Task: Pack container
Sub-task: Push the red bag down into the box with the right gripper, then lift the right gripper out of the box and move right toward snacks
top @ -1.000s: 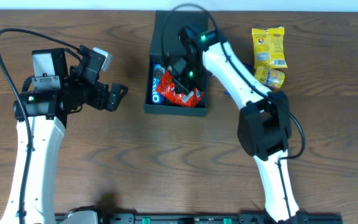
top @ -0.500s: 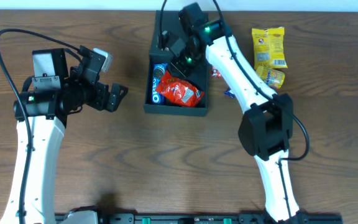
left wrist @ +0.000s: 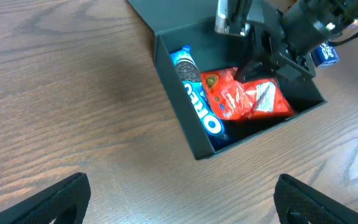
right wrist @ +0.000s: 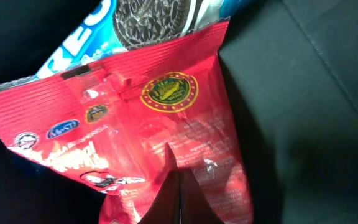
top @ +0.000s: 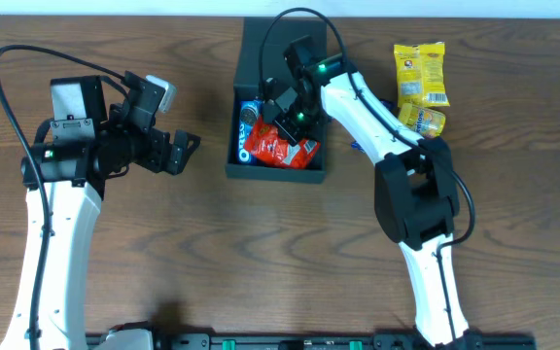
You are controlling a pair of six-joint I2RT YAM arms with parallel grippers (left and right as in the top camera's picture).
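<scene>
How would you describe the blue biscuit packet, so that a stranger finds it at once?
Look at the black container at the far side of the wooden table. Inside it, along the wall nearer the left arm, lies the blue Oreo packet. It is long and narrow with white letters; the red packet next to it is wider and crinkled.

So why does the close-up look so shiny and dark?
Right wrist view: the camera sits almost against the red packet, so its foil glints and the container goes featureless black. Left wrist view: evenly lit, the left gripper's fingers soft-edged. Overhead: flat light, faint shadows.
</scene>
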